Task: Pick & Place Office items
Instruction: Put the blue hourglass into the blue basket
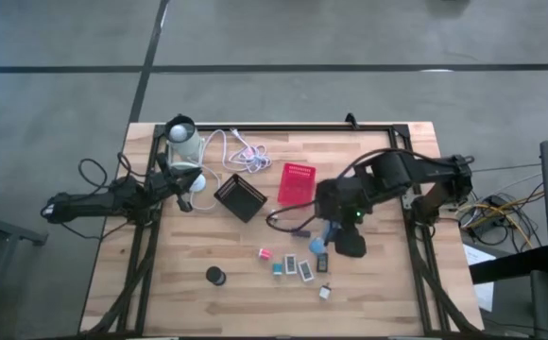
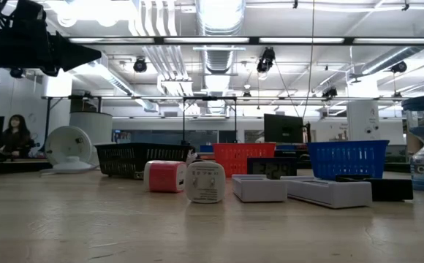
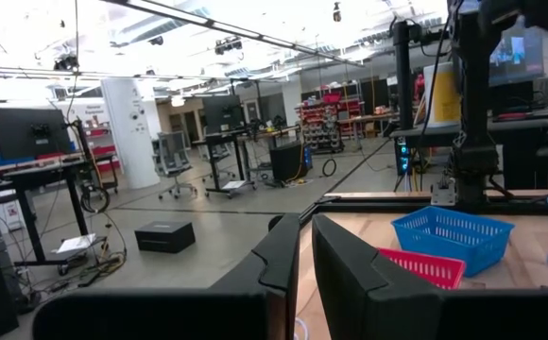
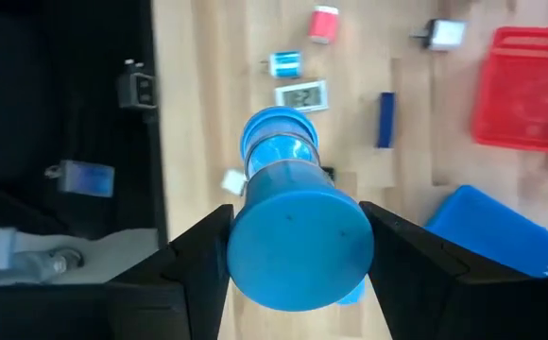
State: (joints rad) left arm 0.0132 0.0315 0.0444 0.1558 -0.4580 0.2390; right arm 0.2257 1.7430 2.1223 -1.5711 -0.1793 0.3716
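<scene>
From above, the right gripper (image 1: 327, 236) hung over the table's middle, near a scatter of small office items (image 1: 293, 266), with a pale-blue piece under it; the left gripper (image 1: 181, 184) waited at the far left by the white lamp (image 1: 183, 140), well clear. A black mesh bin (image 1: 242, 196) and a red mesh bin (image 1: 296, 183) lay between the arms, probably as drop-off points.

At table height, a pink block (image 2: 165, 176) and a white rounded block (image 2: 205, 182) stood just beside each other, matte plastic.

The left wrist camera showed its dark fingers (image 3: 279, 269) nearly together, holding nothing.

The right wrist camera showed the jaws clamped either side of a blue hourglass (image 4: 293, 222), smooth round caps with a clear waist, apparently held upright above the wood to carry it.
</scene>
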